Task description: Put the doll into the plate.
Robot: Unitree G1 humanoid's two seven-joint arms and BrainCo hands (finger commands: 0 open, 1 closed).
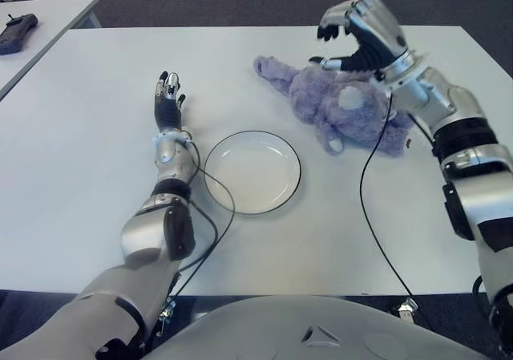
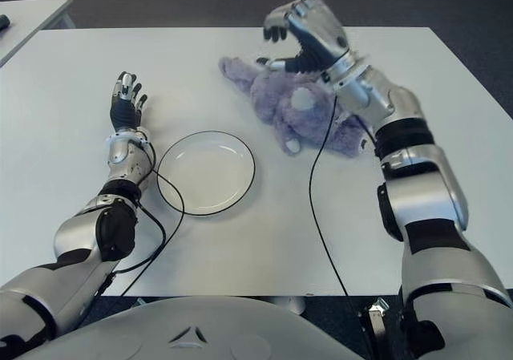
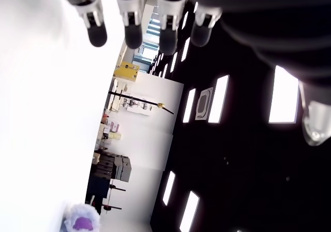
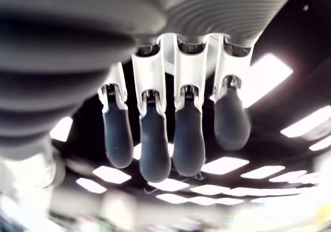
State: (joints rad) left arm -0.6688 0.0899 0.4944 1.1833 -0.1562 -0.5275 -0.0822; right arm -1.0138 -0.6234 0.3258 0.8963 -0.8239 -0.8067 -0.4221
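doll [image 1: 341, 107]: purple plush, lying on the counter [image 1: 96, 135] beside and beyond the plate [image 1: 252, 171], on its right; not yet held
plate: white, dark-rimmed, empty; set between the two arms so either could reach it
right hand [image 1: 358, 33]: raised above the doll's far side; fingers [image 4: 155, 139] loosely curved, holding nothing; tilted upward, not poised for a top grasp
left hand [image 1: 167, 99]: shown left of the plate, idle; fingers [image 3: 132, 33] extended, holding nothing
step: grasp pending; nothing in the plate

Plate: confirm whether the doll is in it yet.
No. The plate holds nothing; the doll lies on the table beyond it.
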